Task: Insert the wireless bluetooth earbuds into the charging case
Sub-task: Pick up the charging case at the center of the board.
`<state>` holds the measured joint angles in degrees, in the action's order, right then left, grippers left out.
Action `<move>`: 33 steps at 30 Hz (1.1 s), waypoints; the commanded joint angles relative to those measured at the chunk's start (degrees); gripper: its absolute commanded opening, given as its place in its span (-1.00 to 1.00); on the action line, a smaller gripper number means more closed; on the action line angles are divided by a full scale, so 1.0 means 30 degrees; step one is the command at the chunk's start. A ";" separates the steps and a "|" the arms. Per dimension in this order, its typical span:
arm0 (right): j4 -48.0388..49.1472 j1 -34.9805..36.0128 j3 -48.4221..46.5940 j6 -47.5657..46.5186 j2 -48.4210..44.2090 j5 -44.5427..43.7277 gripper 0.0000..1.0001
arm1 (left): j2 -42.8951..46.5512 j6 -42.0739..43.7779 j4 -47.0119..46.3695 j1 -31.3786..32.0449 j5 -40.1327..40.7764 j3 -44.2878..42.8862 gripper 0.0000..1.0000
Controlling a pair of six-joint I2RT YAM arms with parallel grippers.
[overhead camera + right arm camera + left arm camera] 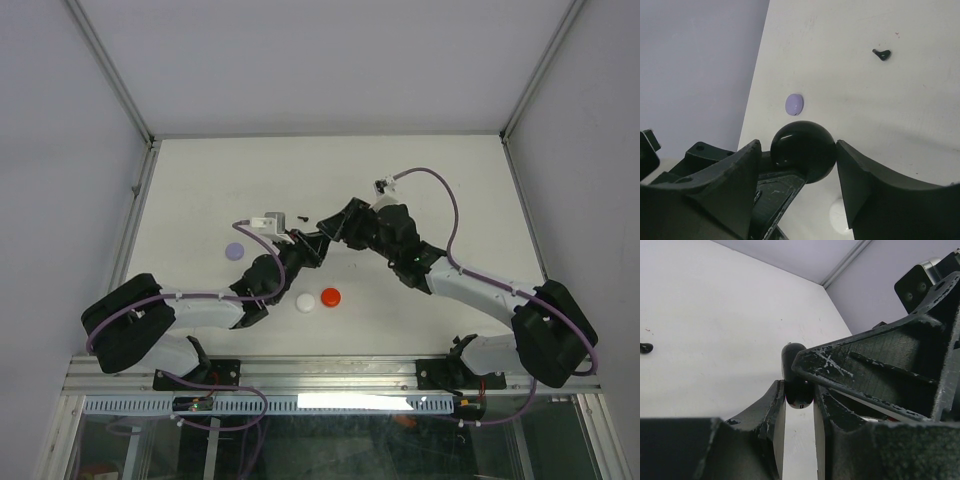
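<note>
the left tool [799,393] is pinching the black charging case [805,145]: in the left wrist view its two fingers press in on the lower part of the glossy round shell from both sides, and the rounded top of the case stands up above them. the right tool [799,148] sits around the same case with its jaws spread; in the right wrist view one finger lies right against the shell, while a thin dark gap shows between the shell and the other finger, so it does not look clamped. from above, the two arms meet tip to tip near the middle of the counter [420,180], and the case between them is hidden by the black fingers. the case is lifted off the counter. one wireless bluetooth earbud, the black earbud [882,53], lies alone on the bare white surface just beyond the meeting tools, touching neither tool nor case. the lavender case [235,251] lies flat to the left of the left tool, well apart from the earbud. nearer the arm bases, the white case [305,302] and the red case [330,297] lie just beside each other, white on the left, close to the left arm's forearm.
</note>
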<state>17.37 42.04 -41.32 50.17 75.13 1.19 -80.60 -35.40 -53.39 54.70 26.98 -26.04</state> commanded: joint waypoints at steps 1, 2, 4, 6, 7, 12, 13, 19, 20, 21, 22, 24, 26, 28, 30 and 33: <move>0.1483 -0.0089 0.0025 -0.1219 -0.0414 0.1251 0.30 | 0.0089 -0.0011 -0.2745 -0.0066 0.0253 0.1072 -0.93; 0.1478 -0.0287 -0.0030 -0.1467 -0.0454 0.1611 0.33 | 0.0220 -0.0096 -0.2911 -0.0068 0.0237 0.1339 -0.96; 0.1452 -0.0866 -0.0216 -0.1975 -0.0514 0.2736 0.38 | 0.0498 -0.0152 -0.3313 -0.0133 0.0044 0.1857 -1.00; 0.1604 -0.1552 -0.0330 -0.2605 -0.0620 0.4195 0.40 | 0.0835 -0.0182 -0.3818 -0.0270 -0.0315 0.2410 -1.00; 0.1621 -0.1884 -0.0378 -0.2944 -0.0700 0.4802 0.40 | 0.0998 -0.0169 -0.4026 -0.0372 -0.0657 0.2675 -1.00; 0.2712 -0.3446 -0.0071 -0.4982 -0.1326 0.8339 0.39 | 0.1878 -0.0105 -0.4529 -0.1489 -0.3480 0.3530 -1.00; 0.2734 -0.3692 -0.0104 -0.5534 -0.1367 0.9165 0.39 | 0.2004 -0.0137 -0.4731 -0.1817 -0.4189 0.3723 -1.00; 0.2776 -0.4718 -0.0189 -0.8248 -0.1350 1.3346 0.35 | 0.3199 -0.0756 -0.6032 -0.3446 -0.7546 0.4608 -1.00; 0.2987 -0.4799 -0.0134 -0.8465 -0.1340 1.3933 0.35 | 0.3411 -0.0852 -0.6182 -0.3662 -0.8125 0.4663 -1.00; 0.3204 -0.4838 -0.0094 -0.8646 -0.1321 1.4409 0.33 | 0.3606 -0.0966 -0.6281 -0.3876 -0.8717 0.4667 -1.00; 0.3407 -0.4832 -0.0060 -0.8819 -0.1289 1.4850 0.31 | 0.3802 -0.1061 -0.6363 -0.4067 -0.9296 0.4667 -1.00; 0.3813 -0.4833 -0.0035 -0.8931 -0.1151 1.5604 0.27 | 0.4191 -0.1236 -0.6601 -0.4339 -1.0158 0.4671 -1.00; 0.4499 -0.4820 0.0007 -0.8732 -0.0919 1.6127 0.23 | 0.4520 -0.1330 -0.6768 -0.4467 -1.0834 0.4602 -1.00; 0.5426 -0.4804 0.0125 -0.8169 -0.0581 1.6755 0.20 | 0.4633 -0.1564 -0.6914 -0.4490 -1.1285 0.4482 -1.00; 0.6811 -0.4745 0.0291 -0.7235 -0.0186 1.7268 0.17 | 0.4544 -0.1920 -0.7389 -0.4482 -1.1595 0.4419 -1.00; 0.8982 -0.4551 0.0567 -0.5959 0.0321 1.7965 0.14 | 0.4154 -0.2499 -0.8416 -0.4477 -1.1977 0.4382 -1.00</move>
<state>32.27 27.79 -40.47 27.66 74.50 49.60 -67.92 -39.90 -70.30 41.54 -4.73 -12.27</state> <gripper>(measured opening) 0.578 0.237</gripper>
